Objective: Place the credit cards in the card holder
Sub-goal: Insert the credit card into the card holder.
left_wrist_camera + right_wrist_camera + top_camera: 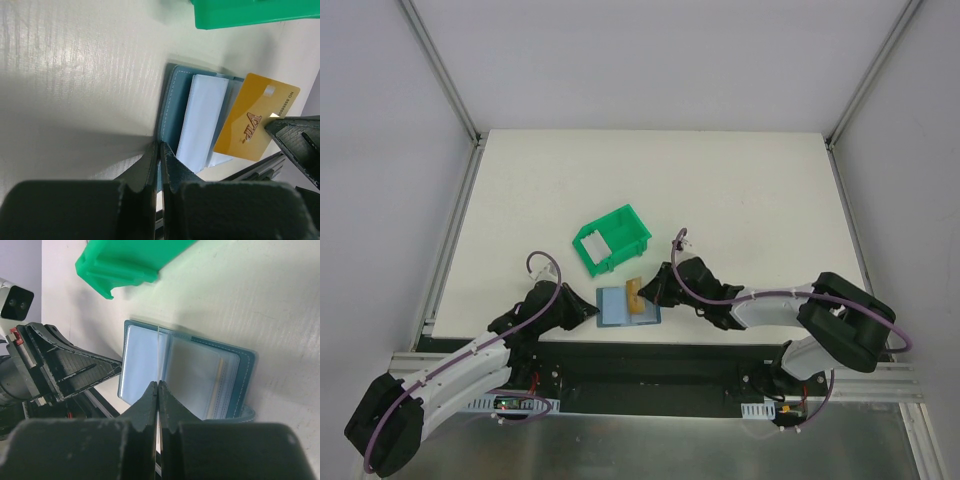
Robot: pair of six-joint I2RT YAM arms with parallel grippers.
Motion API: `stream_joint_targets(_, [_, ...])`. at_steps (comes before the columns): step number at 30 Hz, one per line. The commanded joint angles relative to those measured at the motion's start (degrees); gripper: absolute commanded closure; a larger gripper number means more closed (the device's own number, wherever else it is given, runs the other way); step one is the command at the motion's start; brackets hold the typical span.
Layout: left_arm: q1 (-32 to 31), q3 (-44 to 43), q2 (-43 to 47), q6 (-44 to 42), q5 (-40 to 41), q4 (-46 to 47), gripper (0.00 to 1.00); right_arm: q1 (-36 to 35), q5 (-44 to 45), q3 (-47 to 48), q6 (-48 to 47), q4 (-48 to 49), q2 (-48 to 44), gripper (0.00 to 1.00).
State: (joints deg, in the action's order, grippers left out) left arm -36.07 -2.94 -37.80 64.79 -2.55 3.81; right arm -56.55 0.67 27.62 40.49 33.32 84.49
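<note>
The teal card holder [616, 307] lies open near the table's front edge, its pale blue pockets facing up. My left gripper [594, 312] is shut on the card holder's left cover edge [170, 107], as the left wrist view [160, 145] shows. My right gripper [658, 292] is shut on the tan-gold credit card [637, 296] and holds it tilted over the pockets. The card is face-on in the left wrist view [255, 122] and edge-on in the right wrist view [158, 352], above the open holder [200, 372]. A pale grey card [590, 243] lies in the green bin. The dark card is out of view.
The green plastic bin [620, 228] stands just behind the card holder, and shows in the left wrist view [250, 15] and the right wrist view [125, 260]. The table's black front rail [650, 355] runs right below the holder. My left gripper's fingers [70, 370] show in the right wrist view.
</note>
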Motion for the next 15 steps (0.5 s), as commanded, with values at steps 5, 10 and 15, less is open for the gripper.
stream_joint_targets(5, [-0.4, 5.2, 0.1, 0.2, 1.3, -0.5, 1.00, -1.1, 1.2, -0.5, 1.3, 5.0, 0.9, 1.00])
stream_joint_targets(10, [-0.5, 5.6, -0.1, 0.2, 1.3, -0.3, 1.00, -2.1, 2.6, -0.3, 2.0, 6.2, 3.0, 1.00])
stream_joint_targets(15, [-0.5, 5.5, 0.3, 0.2, 1.0, -0.4, 1.00, -2.7, 3.5, -0.5, 4.0, 8.9, 6.6, 1.00])
